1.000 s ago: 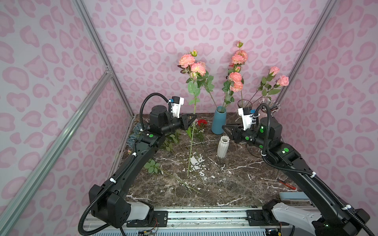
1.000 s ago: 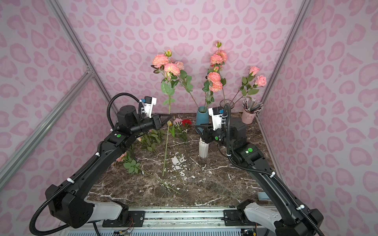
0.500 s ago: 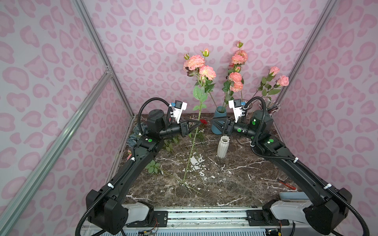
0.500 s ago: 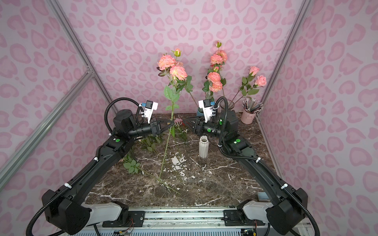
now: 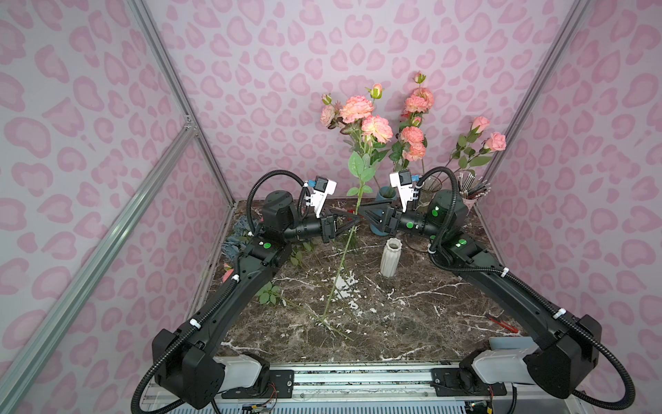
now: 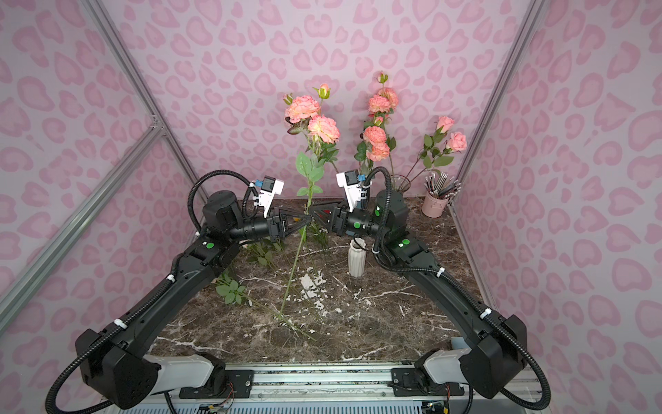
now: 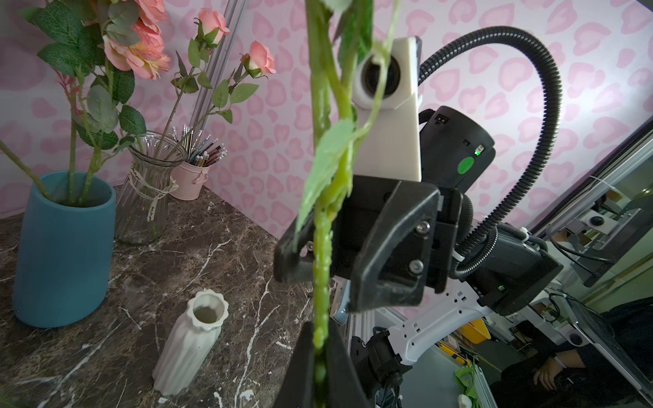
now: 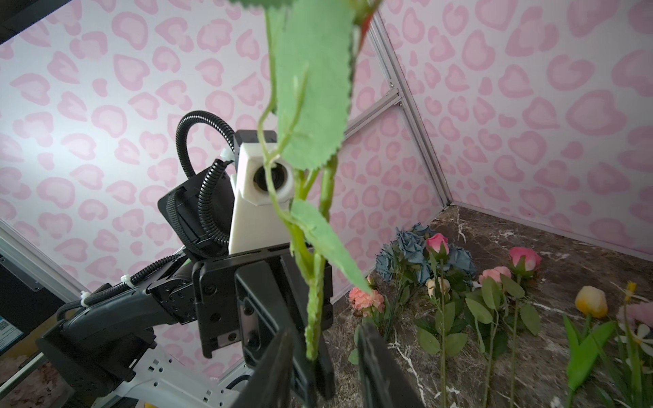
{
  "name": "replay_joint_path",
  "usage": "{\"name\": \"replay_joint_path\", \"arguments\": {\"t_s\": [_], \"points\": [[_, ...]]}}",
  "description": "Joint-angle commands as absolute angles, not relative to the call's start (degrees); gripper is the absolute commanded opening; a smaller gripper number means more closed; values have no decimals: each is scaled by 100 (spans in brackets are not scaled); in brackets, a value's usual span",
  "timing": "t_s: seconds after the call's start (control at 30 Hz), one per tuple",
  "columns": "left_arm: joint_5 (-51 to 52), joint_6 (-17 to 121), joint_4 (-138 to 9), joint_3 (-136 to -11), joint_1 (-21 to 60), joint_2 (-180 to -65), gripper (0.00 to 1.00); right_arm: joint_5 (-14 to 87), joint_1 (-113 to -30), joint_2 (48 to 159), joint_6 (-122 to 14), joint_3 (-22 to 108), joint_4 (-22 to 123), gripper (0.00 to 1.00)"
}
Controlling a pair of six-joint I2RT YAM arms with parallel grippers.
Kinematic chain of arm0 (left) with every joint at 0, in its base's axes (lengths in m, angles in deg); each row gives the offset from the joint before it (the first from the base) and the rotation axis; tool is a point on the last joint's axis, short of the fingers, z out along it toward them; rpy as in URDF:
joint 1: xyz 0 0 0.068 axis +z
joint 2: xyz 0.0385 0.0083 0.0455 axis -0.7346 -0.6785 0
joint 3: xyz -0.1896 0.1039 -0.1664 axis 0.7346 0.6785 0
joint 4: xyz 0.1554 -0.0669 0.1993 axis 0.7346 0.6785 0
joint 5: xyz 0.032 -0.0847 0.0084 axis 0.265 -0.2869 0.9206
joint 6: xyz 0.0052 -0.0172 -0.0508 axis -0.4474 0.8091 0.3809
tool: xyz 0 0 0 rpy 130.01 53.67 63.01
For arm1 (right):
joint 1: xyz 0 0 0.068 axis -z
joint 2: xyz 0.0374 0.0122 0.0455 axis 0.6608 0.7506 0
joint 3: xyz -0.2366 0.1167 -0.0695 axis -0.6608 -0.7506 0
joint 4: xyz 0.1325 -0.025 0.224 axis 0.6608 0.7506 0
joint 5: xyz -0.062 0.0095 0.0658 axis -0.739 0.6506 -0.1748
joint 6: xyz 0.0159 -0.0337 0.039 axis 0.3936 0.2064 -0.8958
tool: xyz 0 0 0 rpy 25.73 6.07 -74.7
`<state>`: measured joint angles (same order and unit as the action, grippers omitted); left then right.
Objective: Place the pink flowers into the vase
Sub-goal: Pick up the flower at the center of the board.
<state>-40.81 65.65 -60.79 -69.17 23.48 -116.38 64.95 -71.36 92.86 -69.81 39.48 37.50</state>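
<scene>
Pink flowers (image 5: 358,165) stand almost upright, blooms up, left fingers (image 7: 344,374) gripping, right fingers (image 8: 376,364) parted.

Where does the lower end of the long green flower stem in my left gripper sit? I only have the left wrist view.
Observer: In both top views the long green flower stem slants down and ends nearer the robot's base than the white ribbed ceramic vase. Whether it touches the dark marble tabletop, I cannot tell.
Operator: What's at its top?
Observer: Salmon-pink ruffled blooms, well above where it is gripped.
Operator: Any pink ones not yet in a vase?
Observer: Yes. The right wrist view shows pink roses lying on the marble beside a dusty-blue flower bunch.
</scene>
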Motion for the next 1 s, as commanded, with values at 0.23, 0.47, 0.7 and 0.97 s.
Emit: {"name": "replay_joint_path", "arguments": {"t_s": [0.23, 0.47, 0.7, 0.97], "points": [[-4097, 6429, -6126, -6999, 2241, -11744, 3, 6661, -7154, 9362, -7056, 4055, 3244, 31], [-4036, 6353, -5960, -7099, 2188, -11807, 3, 6606, -7151, 9331, -6976, 4045, 3350, 4], [-3510, 6176, -5408, -7343, 2179, -11840, 51, 6028, -7150, 9100, -6571, 4094, 3933, 0], [-1702, 5981, -3836, -8132, 2187, -12245, 60, 4415, -7161, 8581, -5626, 4328, 5491, 0]]}}
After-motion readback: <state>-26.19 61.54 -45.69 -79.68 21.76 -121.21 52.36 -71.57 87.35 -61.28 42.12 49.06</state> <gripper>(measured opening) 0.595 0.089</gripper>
